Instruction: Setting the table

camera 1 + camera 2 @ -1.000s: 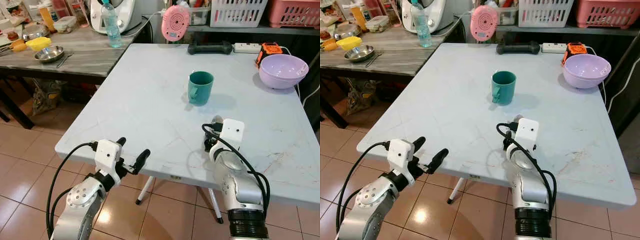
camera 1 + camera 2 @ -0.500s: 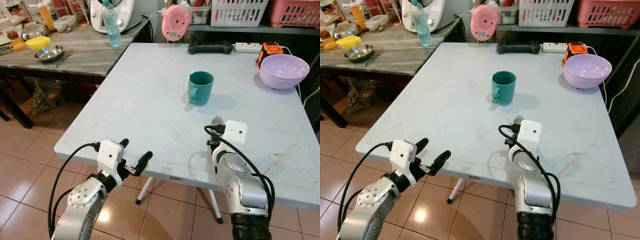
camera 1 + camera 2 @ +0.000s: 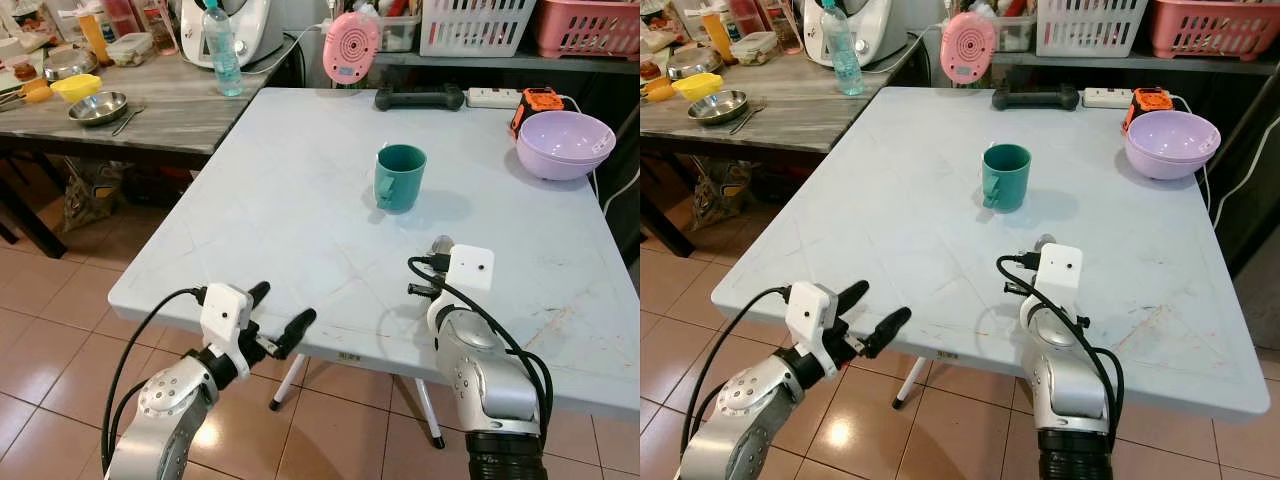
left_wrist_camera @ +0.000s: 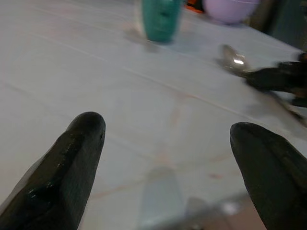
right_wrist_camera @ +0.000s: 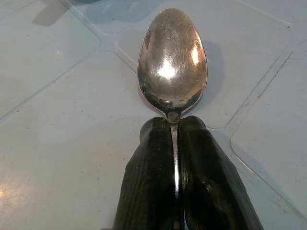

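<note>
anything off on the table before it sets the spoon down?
Nothing spilled or damaged. The green mug stands upright mid-table and the purple bowl sits upright near the far right corner. The right gripper is shut on the spoon; the left gripper is open at the near edge.

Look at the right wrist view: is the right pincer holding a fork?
No, the right pincer is shut on the handle of a spoon, its oval bowl plainly visible.

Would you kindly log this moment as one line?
right end effector: shut on spoon, over table | left end effector: open, moving | mug: upright
</note>
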Tool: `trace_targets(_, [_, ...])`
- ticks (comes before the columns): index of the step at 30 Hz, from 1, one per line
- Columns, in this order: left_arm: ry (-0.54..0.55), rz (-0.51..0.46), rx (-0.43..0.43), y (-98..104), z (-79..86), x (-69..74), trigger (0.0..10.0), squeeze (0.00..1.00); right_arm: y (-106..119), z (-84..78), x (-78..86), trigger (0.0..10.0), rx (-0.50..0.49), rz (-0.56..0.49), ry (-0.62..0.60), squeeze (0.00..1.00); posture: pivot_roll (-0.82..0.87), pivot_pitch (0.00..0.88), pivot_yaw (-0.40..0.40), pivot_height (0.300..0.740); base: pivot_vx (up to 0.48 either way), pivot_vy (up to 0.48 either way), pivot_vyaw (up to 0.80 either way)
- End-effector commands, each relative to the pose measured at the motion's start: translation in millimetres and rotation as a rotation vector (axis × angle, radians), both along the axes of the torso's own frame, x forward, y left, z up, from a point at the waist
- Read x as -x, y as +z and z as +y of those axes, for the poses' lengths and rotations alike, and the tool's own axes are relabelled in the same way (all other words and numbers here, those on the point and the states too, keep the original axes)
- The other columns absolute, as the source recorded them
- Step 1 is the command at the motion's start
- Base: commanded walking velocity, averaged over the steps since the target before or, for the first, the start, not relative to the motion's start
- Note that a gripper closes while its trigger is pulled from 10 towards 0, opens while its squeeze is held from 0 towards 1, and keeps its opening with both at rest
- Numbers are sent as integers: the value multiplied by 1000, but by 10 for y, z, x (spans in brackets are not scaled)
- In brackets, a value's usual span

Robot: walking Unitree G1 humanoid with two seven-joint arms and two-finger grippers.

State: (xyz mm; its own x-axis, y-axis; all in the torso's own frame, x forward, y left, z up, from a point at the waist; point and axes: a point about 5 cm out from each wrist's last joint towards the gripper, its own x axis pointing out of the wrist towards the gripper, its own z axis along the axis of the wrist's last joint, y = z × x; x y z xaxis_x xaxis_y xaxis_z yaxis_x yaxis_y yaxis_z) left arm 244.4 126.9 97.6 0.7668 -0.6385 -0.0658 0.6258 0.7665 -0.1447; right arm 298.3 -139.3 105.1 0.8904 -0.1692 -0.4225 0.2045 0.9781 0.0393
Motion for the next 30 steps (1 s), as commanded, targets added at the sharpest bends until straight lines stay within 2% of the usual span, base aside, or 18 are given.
trace_targets(1, [-65, 25, 9, 15, -25, 66, 10000, 0, -380, 134, 169, 0, -48, 204, 61, 0, -106, 79, 90, 740, 0, 0, 0])
trace_targets(7, [-151, 44, 4, 29, -66, 99, 10000, 0, -393, 115, 177, 0, -42, 205, 63, 0, -111, 79, 92, 740, 0, 0, 0])
trace_targets(15, [-194, 61, 12, 58, -89, 126, 10000, 0, -410, 108, 195, 0, -49, 209, 62, 0, -117, 80, 95, 740, 0, 0, 0])
trace_targets(24, [-226, 34, 10, 266, -206, 194, 10000, 0, -374, 105, 161, 0, -77, 193, 72, 0, -125, 82, 89, 740, 0, 0, 0])
trace_targets(26, [-206, 4, 16, 398, -277, 220, 10000, 0, -280, 71, 106, 0, -66, 141, 71, 0, -128, 81, 87, 740, 0, 0, 0])
trace_targets(27, [-179, -17, 17, 442, -268, 177, 10000, 0, -140, 82, 44, 0, -40, 54, 111, 0, -129, 79, 84, 740, 0, 0, 0])
trace_targets(28, [-179, -17, 17, 442, -268, 177, 10000, 0, -140, 82, 44, 0, -40, 54, 111, 0, -129, 79, 84, 740, 0, 0, 0])
trace_targets(30, [-141, -27, 30, 468, -227, 89, 10000, 0, 53, 99, 6, 0, 26, -49, 173, 0, -131, 77, 83, 740, 0, 0, 0])
